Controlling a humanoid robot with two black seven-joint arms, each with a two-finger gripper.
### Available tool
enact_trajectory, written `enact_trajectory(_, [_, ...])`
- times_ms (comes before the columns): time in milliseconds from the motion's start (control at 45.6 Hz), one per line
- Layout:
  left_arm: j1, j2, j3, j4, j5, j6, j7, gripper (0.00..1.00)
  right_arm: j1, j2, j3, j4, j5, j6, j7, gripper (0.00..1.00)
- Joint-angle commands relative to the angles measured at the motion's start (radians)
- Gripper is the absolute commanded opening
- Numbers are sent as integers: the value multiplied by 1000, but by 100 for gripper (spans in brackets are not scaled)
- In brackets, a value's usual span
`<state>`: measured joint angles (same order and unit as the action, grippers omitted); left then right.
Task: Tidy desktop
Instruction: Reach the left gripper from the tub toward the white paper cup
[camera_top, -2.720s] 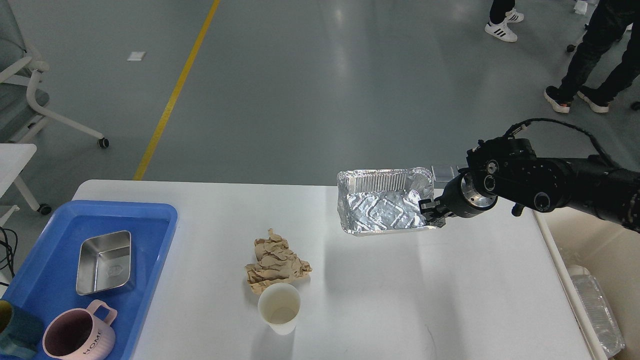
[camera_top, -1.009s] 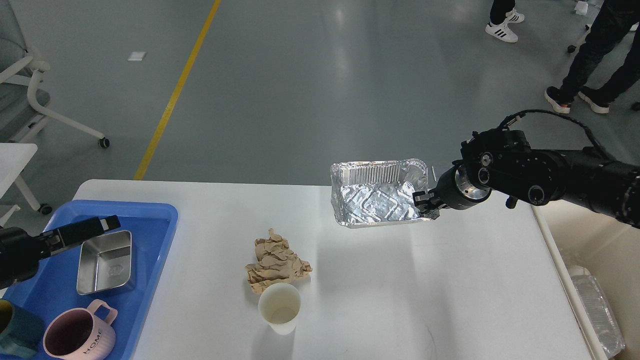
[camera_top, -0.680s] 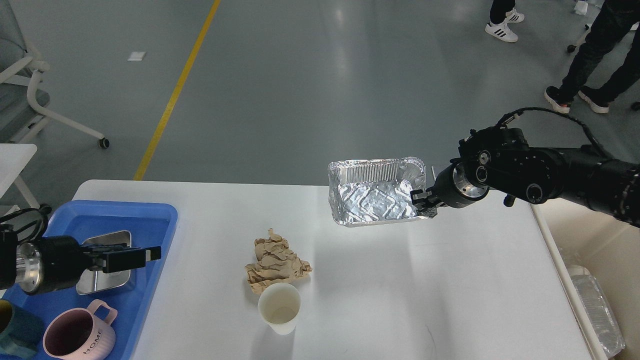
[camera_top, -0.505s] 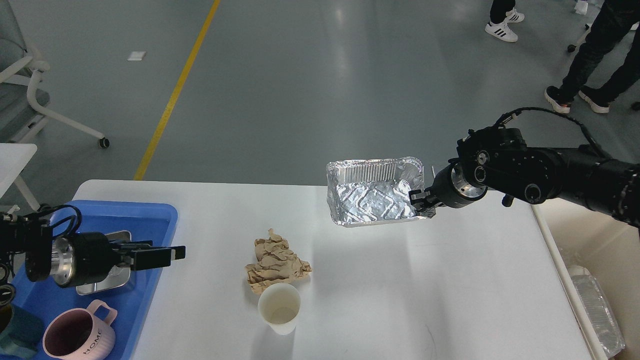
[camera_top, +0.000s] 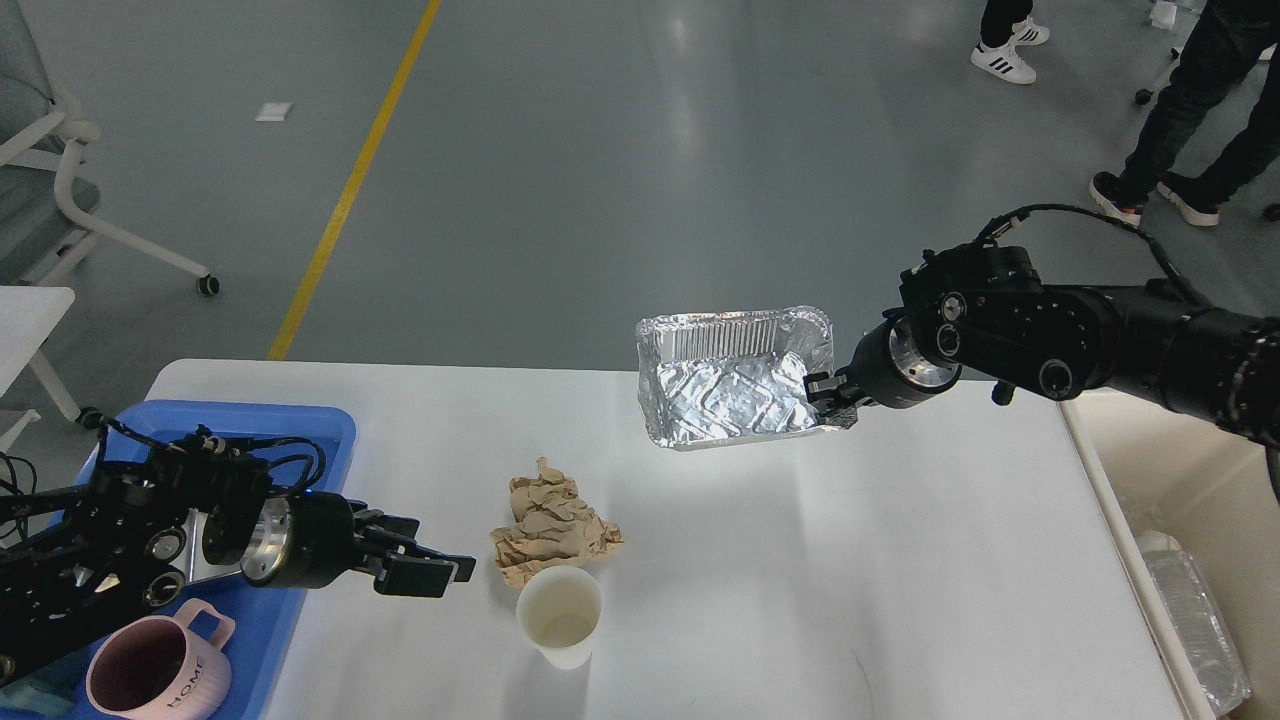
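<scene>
Right end effector (camera_top: 835, 393) clenching rectangular silver foil tray (camera_top: 735, 390), lifted at 1 o'clock over wide white tabletop (camera_top: 900, 560). Left end effector (camera_top: 425, 568) reading released, nearing white paper cup; I'm advising centring before pinching.

Bare desktop (camera_top: 900, 580) right of cup (camera_top: 559, 617)

- crumpled brown paper wad (camera_top: 553, 532) — touching a white paper cup (camera_top: 559, 617)
- pink ceramic "HOME" mug (camera_top: 155, 676) in a blue plastic tray (camera_top: 333, 436)
- yellow floor line (camera_top: 353, 180)
</scene>
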<state>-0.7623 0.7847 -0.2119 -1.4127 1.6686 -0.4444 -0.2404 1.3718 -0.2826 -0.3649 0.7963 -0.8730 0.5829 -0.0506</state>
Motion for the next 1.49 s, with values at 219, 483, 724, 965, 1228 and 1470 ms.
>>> enact_trajectory(219, [-31,-169,45,81,7,1,-2,94,12,8,0,3,0,0,0,0])
enact_trajectory(483, [-35,-197,82,112,85,1,-51,69,23,25,0,1,2,0,-2,0])
enact_trajectory(724, [-34,-220,82,170,126,3,-83,55,23,25,0,3,2,0,0,0])
enact_trajectory(965, [-34,-257,86,202,131,1,-88,28,24,20,4,4,2,0,0,0])
enact_trajectory(1228, [-34,-254,103,205,163,1,-132,8,24,23,15,4,2,0,-2,0])
enact_trajectory(1470, [-32,-254,103,205,165,-2,-155,2,24,22,18,3,2,0,-2,0])
